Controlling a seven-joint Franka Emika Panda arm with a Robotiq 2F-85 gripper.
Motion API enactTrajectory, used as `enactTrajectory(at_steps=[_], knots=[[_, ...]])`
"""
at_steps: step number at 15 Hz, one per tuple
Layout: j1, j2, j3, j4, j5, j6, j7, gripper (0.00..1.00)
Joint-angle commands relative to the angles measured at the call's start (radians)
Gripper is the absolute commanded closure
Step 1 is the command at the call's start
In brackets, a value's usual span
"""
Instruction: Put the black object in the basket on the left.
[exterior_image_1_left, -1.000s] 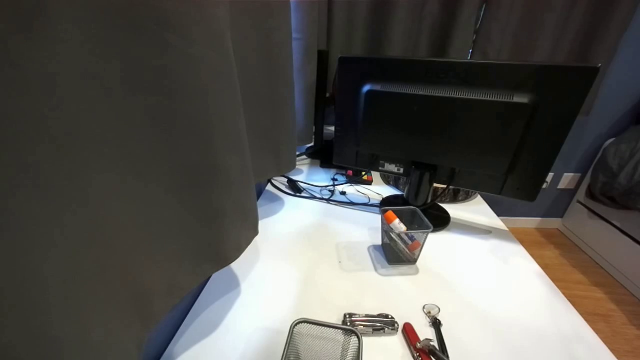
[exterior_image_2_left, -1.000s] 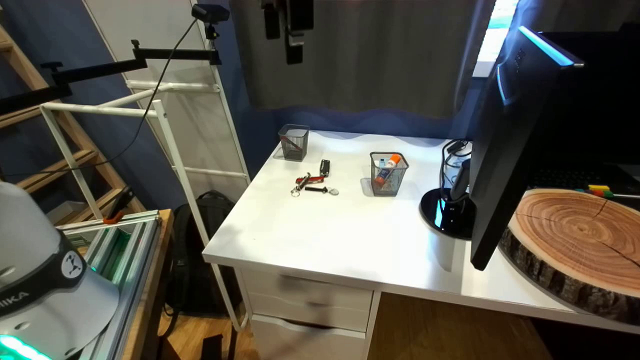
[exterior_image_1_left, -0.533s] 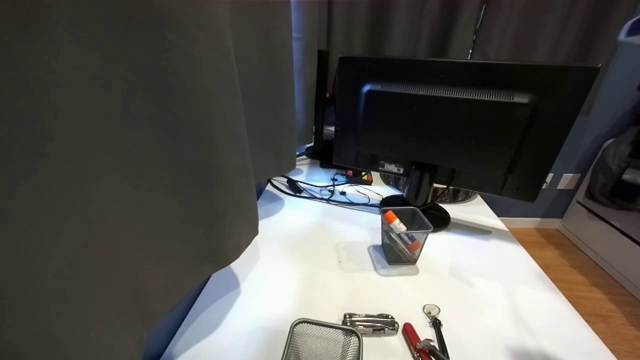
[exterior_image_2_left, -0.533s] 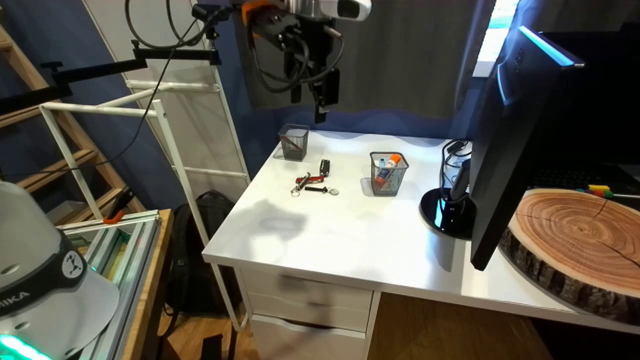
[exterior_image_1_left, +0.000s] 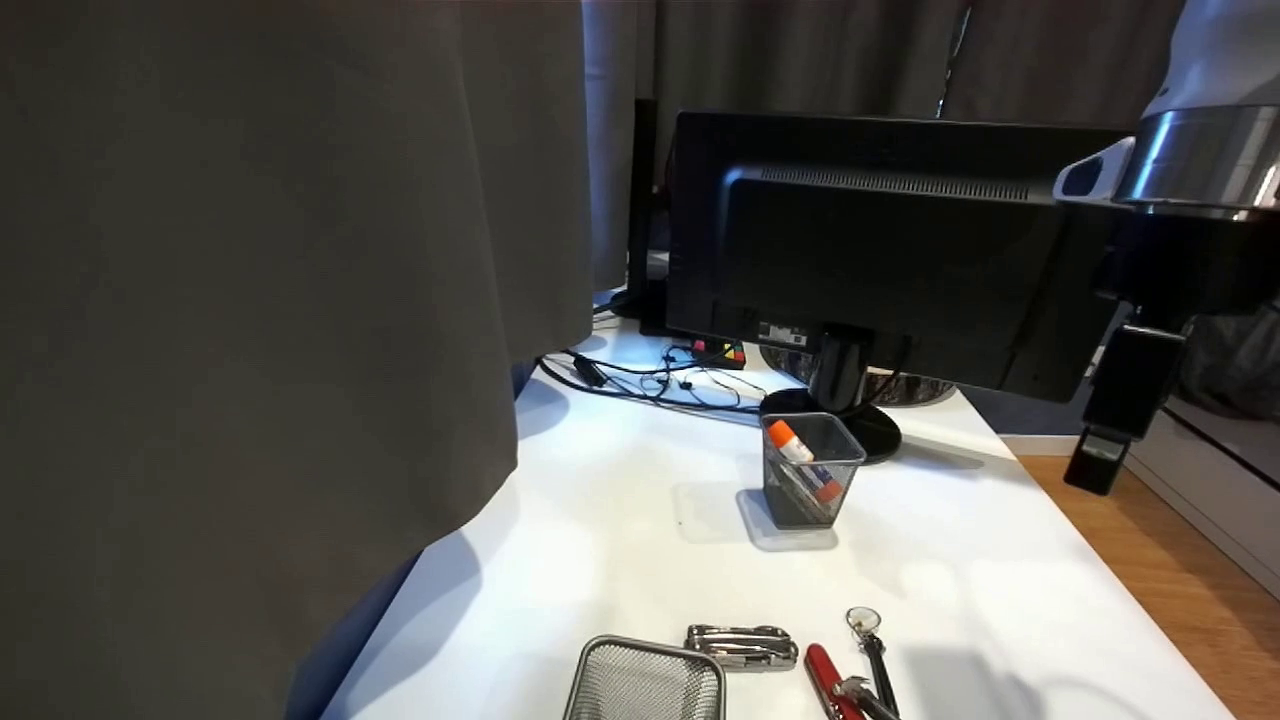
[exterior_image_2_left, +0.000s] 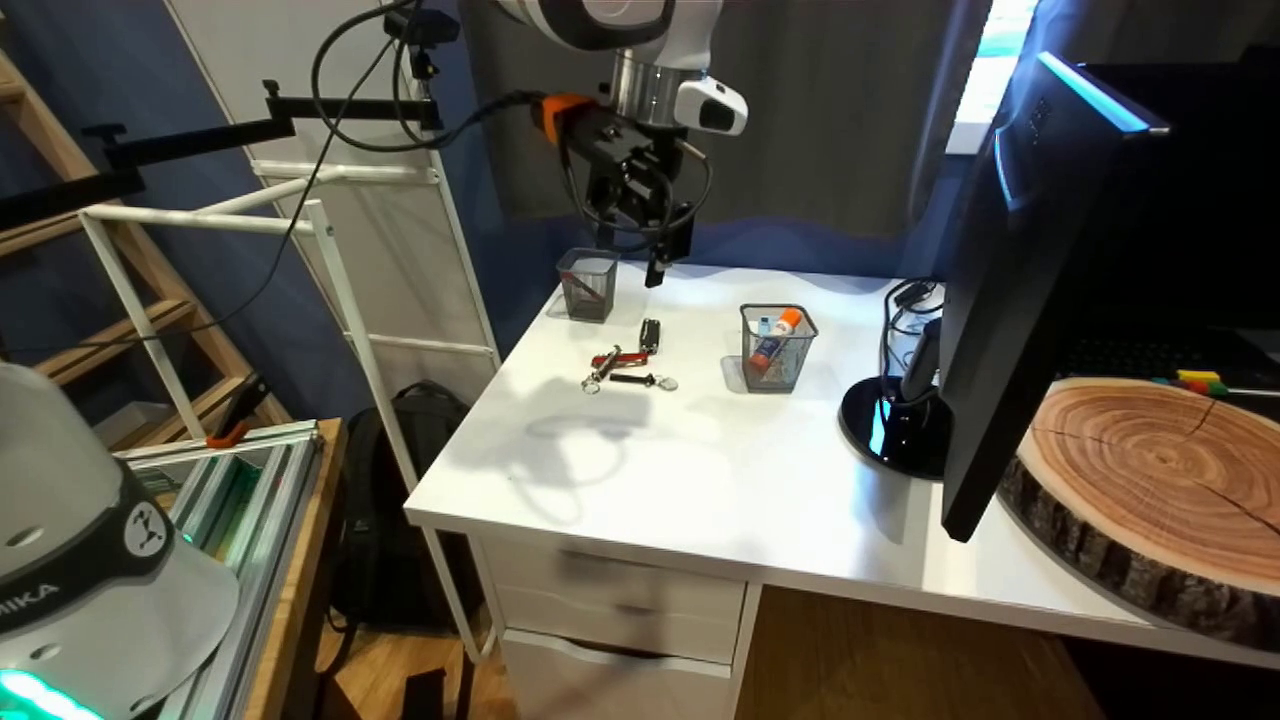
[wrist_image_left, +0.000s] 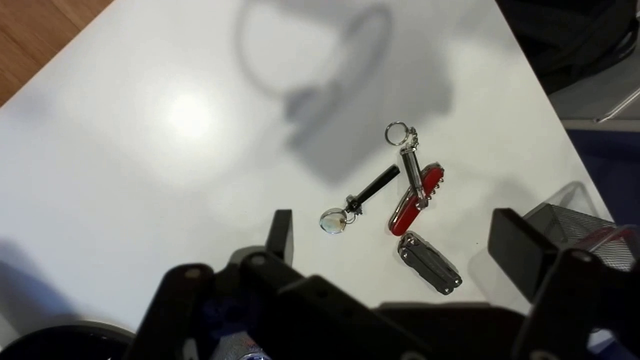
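Observation:
Two small black items lie on the white desk, and I cannot tell which is meant. One is a black folded multitool (wrist_image_left: 429, 263), also in both exterior views (exterior_image_1_left: 742, 648) (exterior_image_2_left: 650, 335). The other is a thin black stick (wrist_image_left: 377, 186) with a clear disc. The mesh basket (wrist_image_left: 560, 225) stands at the right of the wrist view, partly behind a finger. It also shows in both exterior views (exterior_image_1_left: 650, 690) (exterior_image_2_left: 588, 300). My gripper (wrist_image_left: 400, 245) is wide open and empty, above the multitool and apart from the desk.
A red pocket knife (wrist_image_left: 406, 217) lies beside the multitool, with a silver keychain tube (wrist_image_left: 412, 170) across it. A dark mesh container (exterior_image_2_left: 775, 365) holds an orange-capped glue stick (exterior_image_2_left: 785, 325). A black monitor (exterior_image_1_left: 900, 270) stands behind it. A curtain (exterior_image_2_left: 720, 120) hangs behind the desk.
The arm and gripper have come down from the top edge into view, lower over the desk, and entered at the right of an exterior view. The items on the desk have not moved.

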Motion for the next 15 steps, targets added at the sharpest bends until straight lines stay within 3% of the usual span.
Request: enactTrajectory(at_steps=[1,6,10,12,13,15], knots=[[-0.003,0.071,-0.004,0.062,-0.020,0.005,0.194,0.00],[0.033,0.234,-0.024,0.137,-0.050,0.158,0.497,0.00],[0.194,0.382,-0.134,0.209,-0.089,0.232,0.788,0.00],[0.231,0.464,-0.143,0.248,-0.103,0.238,0.932,0.00],[0.181,0.385,-0.109,0.184,-0.084,0.234,0.813,0.00],[0.211,0.444,-0.117,0.213,-0.092,0.240,0.892,0.00]])
